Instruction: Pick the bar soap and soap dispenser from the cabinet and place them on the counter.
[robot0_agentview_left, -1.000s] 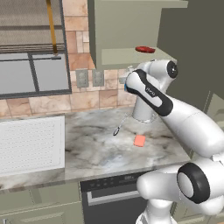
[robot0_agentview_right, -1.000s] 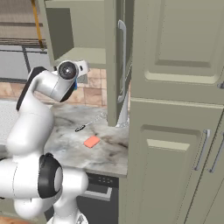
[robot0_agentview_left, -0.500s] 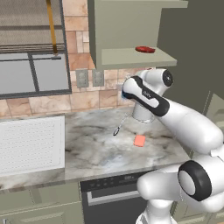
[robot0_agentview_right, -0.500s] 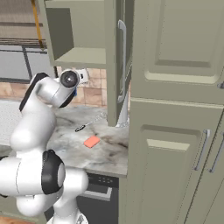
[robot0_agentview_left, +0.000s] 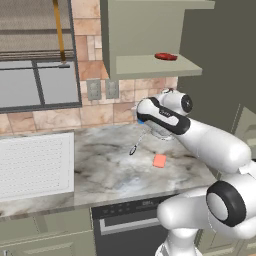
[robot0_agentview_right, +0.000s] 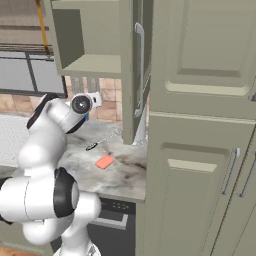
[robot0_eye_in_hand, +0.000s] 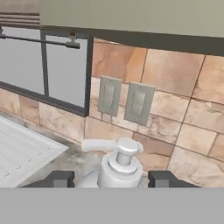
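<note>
1. The bar soap (robot0_agentview_left: 159, 160) already lies flat on the surface (robot0_agentview_left: 100, 170), well out of the cabinet (robot0_agentview_left: 150, 45).
2. The soap dispenser (robot0_eye_in_hand: 119, 168) sits between the fingertips of the gripper (robot0_eye_in_hand: 111, 179), apparently grasped and low near the backsplash; setting it down and releasing remains.
3. The hand view shows the white pump clearly.
4. The left base view shows a red disc (robot0_agentview_left: 165, 56) on the cabinet shelf.

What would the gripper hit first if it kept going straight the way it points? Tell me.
Nothing new at first: the soap dispenser already sits between the fingertips of the gripper. Beyond it, the line probably runs to the tiled wall near the two outlets, though depth is hard to judge.
</note>
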